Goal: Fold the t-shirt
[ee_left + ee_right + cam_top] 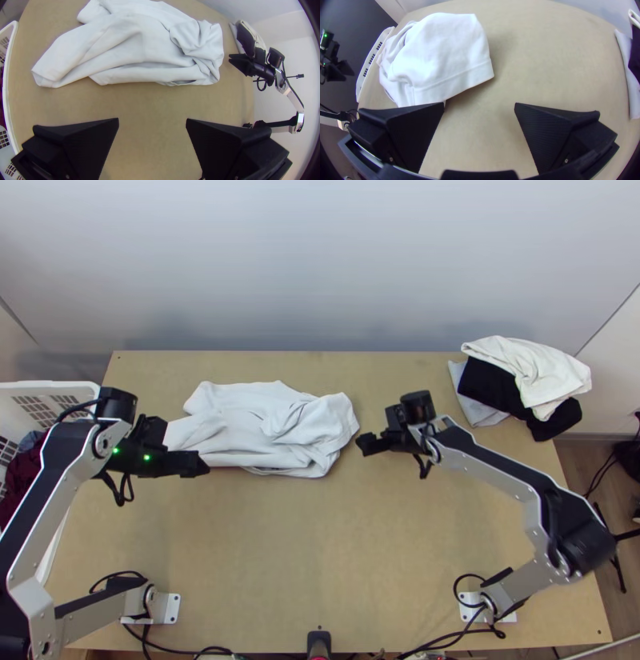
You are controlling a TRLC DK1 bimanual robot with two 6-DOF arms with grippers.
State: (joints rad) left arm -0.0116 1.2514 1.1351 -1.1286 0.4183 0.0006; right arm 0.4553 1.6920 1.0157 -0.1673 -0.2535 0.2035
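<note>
One white t-shirt (256,420) lies bunched on one table (320,540), between the two grippers, left gripper (202,465) and right gripper (365,444), both with jaws wide apart and holding nothing, the two arms bent, and one cloth pile (536,368) is at the right.

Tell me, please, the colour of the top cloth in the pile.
The top cloth is cream, or off-white; it shows best in the top view.
</note>
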